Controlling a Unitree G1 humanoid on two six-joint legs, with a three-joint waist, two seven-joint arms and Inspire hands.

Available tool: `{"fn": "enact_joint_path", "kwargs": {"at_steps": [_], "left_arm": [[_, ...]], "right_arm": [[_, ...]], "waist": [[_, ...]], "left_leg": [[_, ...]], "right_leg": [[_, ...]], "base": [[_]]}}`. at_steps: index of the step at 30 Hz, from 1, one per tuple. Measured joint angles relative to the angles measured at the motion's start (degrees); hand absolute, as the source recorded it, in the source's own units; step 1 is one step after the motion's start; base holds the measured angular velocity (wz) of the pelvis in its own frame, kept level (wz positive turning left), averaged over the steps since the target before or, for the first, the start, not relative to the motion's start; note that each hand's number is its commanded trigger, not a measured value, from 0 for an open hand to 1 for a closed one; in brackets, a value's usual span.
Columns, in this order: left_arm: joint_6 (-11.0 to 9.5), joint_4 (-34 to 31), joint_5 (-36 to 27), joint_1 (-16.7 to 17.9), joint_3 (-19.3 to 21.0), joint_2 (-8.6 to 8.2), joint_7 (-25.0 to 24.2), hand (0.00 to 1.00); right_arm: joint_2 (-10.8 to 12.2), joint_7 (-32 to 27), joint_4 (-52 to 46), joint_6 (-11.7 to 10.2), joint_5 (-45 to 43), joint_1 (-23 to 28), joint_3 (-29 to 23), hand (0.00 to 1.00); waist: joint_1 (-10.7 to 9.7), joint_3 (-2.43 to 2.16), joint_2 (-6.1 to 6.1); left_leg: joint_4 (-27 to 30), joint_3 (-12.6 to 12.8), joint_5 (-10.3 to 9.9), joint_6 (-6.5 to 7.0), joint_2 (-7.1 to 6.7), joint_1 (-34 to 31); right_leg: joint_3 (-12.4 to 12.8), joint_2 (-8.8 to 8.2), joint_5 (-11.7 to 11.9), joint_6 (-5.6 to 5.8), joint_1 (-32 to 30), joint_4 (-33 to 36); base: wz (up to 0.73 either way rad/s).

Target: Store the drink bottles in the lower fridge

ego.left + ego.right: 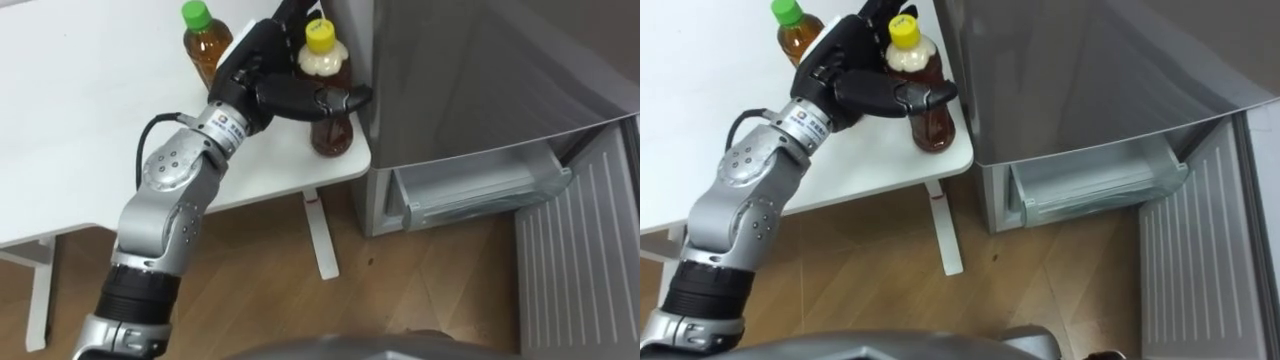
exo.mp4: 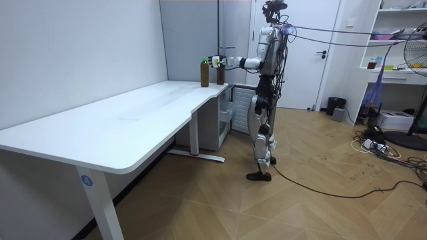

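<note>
The left robot hand (image 1: pixel 252 72) is open around the yellow bottle (image 1: pixel 332 132): its thumb lies across the front just under the shoulder and its fingers reach round behind, while the bottle's base rests on the table (image 1: pixel 80 130), right at the corner next to the fridge (image 1: pixel 480 70). The hold will sit high on a smooth, rounded body, so I judge slipping the main risk: if the squeeze is weak, the bottle may slide down or swing at the bottom once lifted, and from this corner it would go straight to the floor. The green bottle (image 1: pixel 205 45) stands just beside the back of the hand, so a sideways pull or a twist of the wrist could tip it. The fridge wall is close on the other side, and a lift that drifts that way would knock the bottle against it. The lower door (image 1: pixel 580 270) is open and the drawer (image 1: pixel 480 190) sits well below table height, so the carry down is long, and the bottle could catch on the drawer's front lip.
</note>
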Motion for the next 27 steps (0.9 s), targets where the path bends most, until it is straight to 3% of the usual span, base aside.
{"fn": "enact_joint_path", "kwargs": {"at_steps": [6, 27], "left_arm": [[0.02, 0.38, -0.07, -0.01, -0.65, 0.01, -0.01, 1.0], [1.83, 2.77, 0.16, 0.0, -2.24, 0.18, -0.23, 1.0]], "right_arm": [[0.0, 0.0, 0.07, 0.02, 0.24, 0.05, 0.01, 0.0], [0.08, -1.72, 0.44, -0.05, 0.46, 0.01, 0.05, 0.0]], "waist": [[0.09, 0.21, 0.08], [0.02, 0.75, -0.76]], "left_leg": [[0.01, 1.62, 0.0, 0.0, 0.15, -0.16], [-0.03, 1.5, -0.01, -0.01, 0.17, -0.29]], "right_leg": [[0.22, 0.01, -0.01, 0.02, -0.27, -0.42], [0.14, 0.02, 0.05, -0.02, -0.33, -0.43]], "base": [[-0.01], [0.0]]}}
